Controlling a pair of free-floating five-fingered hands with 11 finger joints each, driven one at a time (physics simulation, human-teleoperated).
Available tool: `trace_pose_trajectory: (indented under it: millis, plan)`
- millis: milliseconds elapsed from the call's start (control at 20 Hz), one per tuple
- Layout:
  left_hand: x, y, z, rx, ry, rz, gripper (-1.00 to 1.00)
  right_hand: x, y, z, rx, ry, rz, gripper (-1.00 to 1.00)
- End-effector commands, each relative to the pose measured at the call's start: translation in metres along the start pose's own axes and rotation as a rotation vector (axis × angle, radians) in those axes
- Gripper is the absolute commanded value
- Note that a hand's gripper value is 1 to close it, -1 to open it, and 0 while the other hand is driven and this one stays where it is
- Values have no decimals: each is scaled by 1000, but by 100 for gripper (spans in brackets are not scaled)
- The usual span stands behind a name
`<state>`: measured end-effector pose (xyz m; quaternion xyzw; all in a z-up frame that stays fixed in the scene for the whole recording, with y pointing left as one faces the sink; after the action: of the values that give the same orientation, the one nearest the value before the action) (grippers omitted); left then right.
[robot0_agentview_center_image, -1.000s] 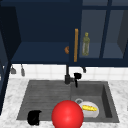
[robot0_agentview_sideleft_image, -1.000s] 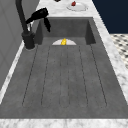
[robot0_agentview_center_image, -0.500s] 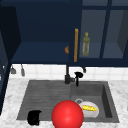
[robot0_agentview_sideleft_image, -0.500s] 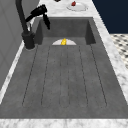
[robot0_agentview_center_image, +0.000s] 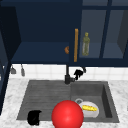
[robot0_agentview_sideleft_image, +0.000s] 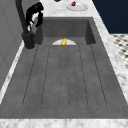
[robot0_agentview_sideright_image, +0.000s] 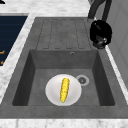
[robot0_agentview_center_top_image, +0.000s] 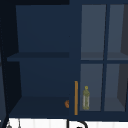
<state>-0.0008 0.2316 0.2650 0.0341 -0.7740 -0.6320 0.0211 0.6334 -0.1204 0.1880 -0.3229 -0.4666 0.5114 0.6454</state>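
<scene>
The right hand is beside the tall black curved faucet, seemingly to swing it. The left hand, fingers indistinguishable, is held near-left.

kitchen — sink | faucet | wall cabinet | marble counter

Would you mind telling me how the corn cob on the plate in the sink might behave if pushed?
The corn cob looks round and long, so it would likely roll sideways. The plate looks smooth and shallow, so it may slide off.
</scene>
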Motion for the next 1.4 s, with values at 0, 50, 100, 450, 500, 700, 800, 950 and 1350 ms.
trace_pose_trajectory:
  millis: [0, 50, 100, 450, 500, 700, 800, 950, 1350]
  plan:
    - [0, 0, 0, 0, 0, 0, 0, 7, 1, -5, 109, -6, -97, 100]
    - [0, 0, 0, 0, 0, 0, 0, 9, 0, -3, 107, -3, -99, 100]
    - [0, 0, 0, 0, 0, 0, 0, 9, -2, -4, 106, 4, -98, 100]
    - [0, 0, 0, 0, 0, 0, 0, 19, -7, -14, 130, 54, -23, 100]
    - [0, 0, 0, 0, 0, 0, 0, 24, -5, -16, 135, 74, -4, 100]
    - [0, 0, 0, 0, 0, 0, 0, 33, -9, -18, 121, 148, 37, 100]
    - [0, 0, 0, 0, 0, 0, 0, 35, -17, -25, 119, 190, 45, 100]
    - [0, 0, 0, 0, 0, 0, 0, 51, -21, -37, 116, 230, 9, 100]
    - [0, 0, 0, 0, 0, 0, 0, 67, -33, -38, 185, 319, 39, 100]
